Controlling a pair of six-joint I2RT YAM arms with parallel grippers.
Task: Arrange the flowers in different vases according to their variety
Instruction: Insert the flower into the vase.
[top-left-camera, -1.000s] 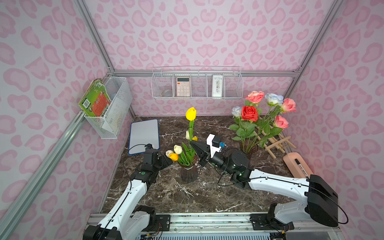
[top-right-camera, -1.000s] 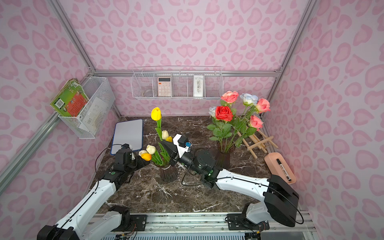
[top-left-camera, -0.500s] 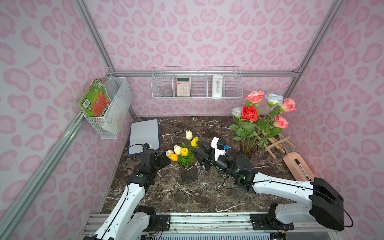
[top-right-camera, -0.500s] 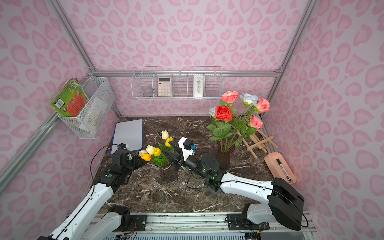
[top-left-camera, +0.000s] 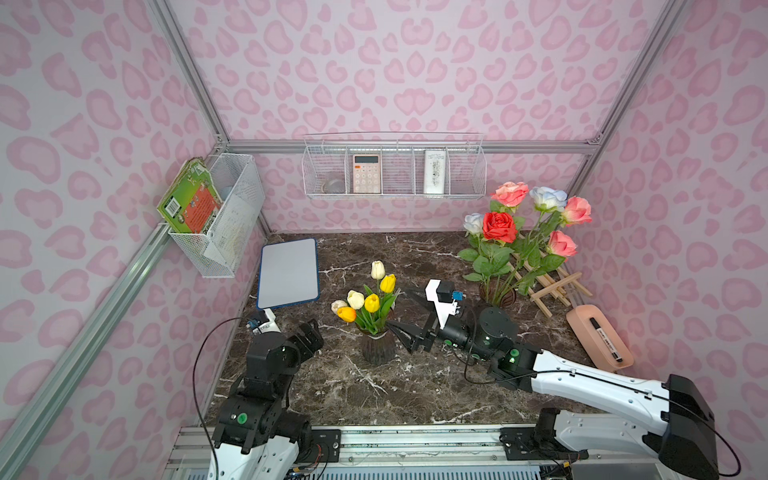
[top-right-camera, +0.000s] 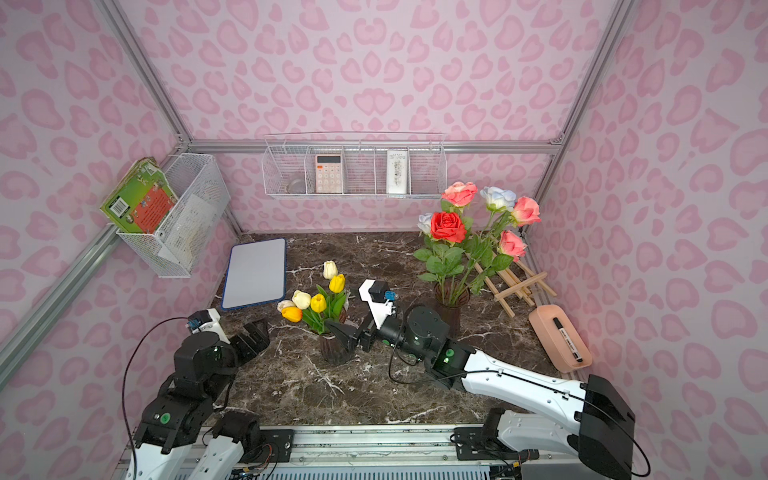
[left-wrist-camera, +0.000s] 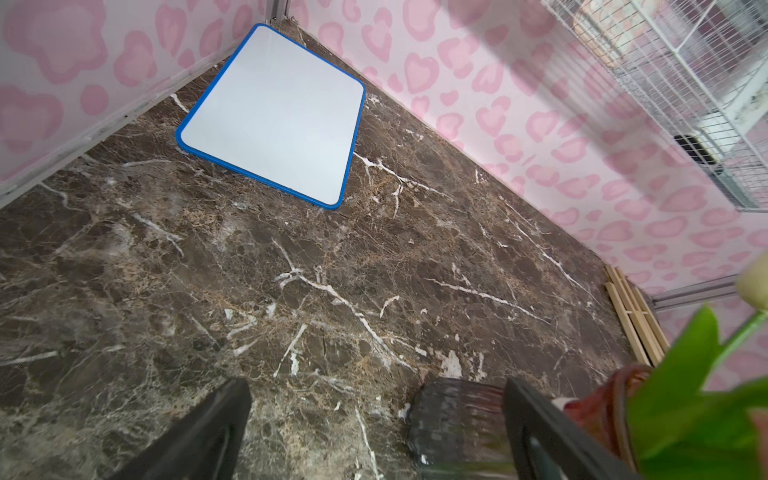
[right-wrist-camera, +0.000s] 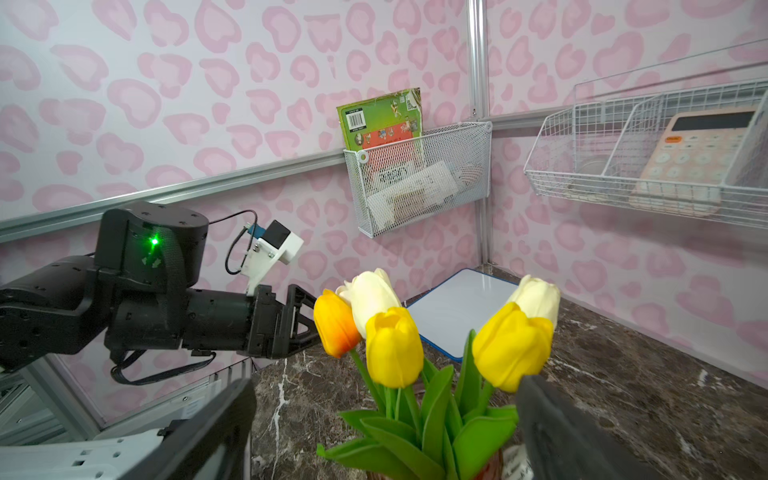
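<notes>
So — tulips (top-left-camera: 368, 301): we count six blooms, two yellow, three white or cream and one orange, standing together in the tulip vase (top-left-camera: 377, 348), a dark ribbed glass with a flared rim at mid-desk.
Roses (top-left-camera: 498, 226): six blooms — one red, three pink, two white-blue — stand in the rose vase (top-left-camera: 497, 296), toward the back right of the desk (top-left-camera: 374, 399), well apart from the tulips.
Right jaws: spread wide and holding nothing; on the right arm (top-left-camera: 590, 382) they sit just beside the tulip bunch, and in the right wrist view the green leaves (right-wrist-camera: 432, 419) lie in the gap between the two fingers (right-wrist-camera: 561, 432); whether they touch we cannot tell.
Left jaws: apart and empty, on the left arm (top-left-camera: 270, 357), near the tulip vase on its other side, clear of it in both top views.
Tulip vase from the left wrist: its ribbed wall shows between the fingers (left-wrist-camera: 208, 432), close to one.
Elsewhere: whiteboard (top-left-camera: 289, 270) flat at back left; wooden easel (top-left-camera: 548, 286) beside the rose vase; pink tray (top-left-camera: 584, 322) with a marker (top-left-camera: 606, 340) at the right edge.
</notes>
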